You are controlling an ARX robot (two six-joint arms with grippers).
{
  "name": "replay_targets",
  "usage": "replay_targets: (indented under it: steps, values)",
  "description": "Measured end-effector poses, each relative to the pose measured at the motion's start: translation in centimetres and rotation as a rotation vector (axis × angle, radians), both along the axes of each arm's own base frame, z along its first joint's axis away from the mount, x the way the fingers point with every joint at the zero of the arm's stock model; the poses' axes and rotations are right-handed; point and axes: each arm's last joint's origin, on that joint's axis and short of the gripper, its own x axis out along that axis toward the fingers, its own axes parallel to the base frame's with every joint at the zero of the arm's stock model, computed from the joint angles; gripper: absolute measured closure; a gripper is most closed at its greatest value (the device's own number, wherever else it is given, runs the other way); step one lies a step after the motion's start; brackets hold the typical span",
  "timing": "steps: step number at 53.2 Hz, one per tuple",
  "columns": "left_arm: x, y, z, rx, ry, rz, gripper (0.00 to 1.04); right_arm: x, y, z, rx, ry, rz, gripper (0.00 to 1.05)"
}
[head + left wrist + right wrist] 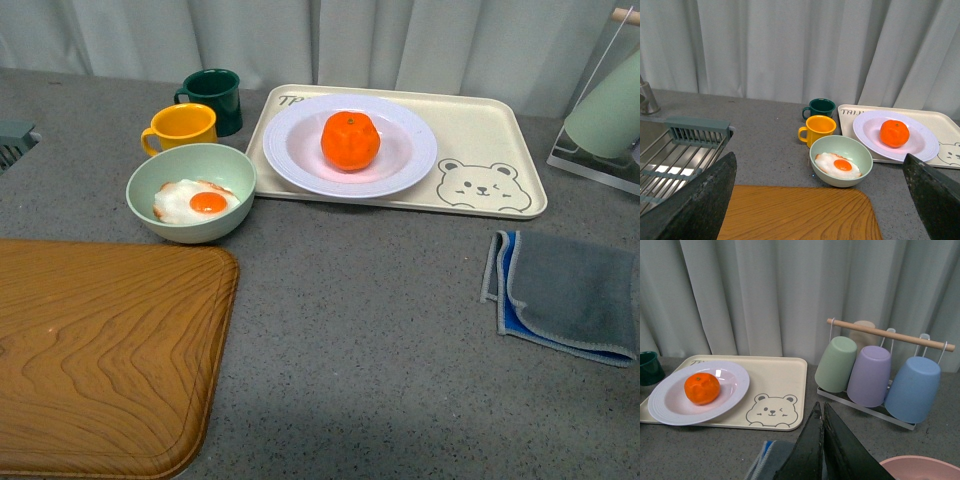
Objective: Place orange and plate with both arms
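bare counter (pixel 360 320) centre, bowl (pixel 190 192) and mugs (pixel 180 127) crowd plate's (pixel 405 165) left

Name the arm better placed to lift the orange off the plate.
Probably the right: the orange on the plate sits nearer in the right wrist view, though its tool is shut; the left tool is open but farther off.

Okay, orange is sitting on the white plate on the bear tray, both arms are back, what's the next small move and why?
Probably open the right tool, whose fingers look closed, and bring it over the orange. The fruit sits loose on the plate, nearer that arm's side, so lifting it first should leave the plate free for the left tool, which already looks open.
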Motion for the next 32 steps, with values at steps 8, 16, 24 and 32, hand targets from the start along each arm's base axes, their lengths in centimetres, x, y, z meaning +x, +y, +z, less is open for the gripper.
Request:
replay_targets:
  steps: [8,16,24,32]
  values:
    - [0.0,0.0,0.0,0.000,0.000,0.000,0.07,-0.9,0.0,0.0,0.000,0.003,-0.001,1.04]
    - [0.0,0.0,0.0,0.000,0.000,0.000,0.07,-1.7,0.0,0.1,0.000,-0.003,0.000,1.04]
    - [0.0,0.0,0.0,0.000,0.000,0.000,0.07,-2.4,0.0,0.3,0.000,-0.010,-0.001,1.04]
    - [0.0,0.0,0.0,0.000,0.000,0.000,0.07,-3.0,0.0,0.5,0.000,-0.016,0.000,1.04]
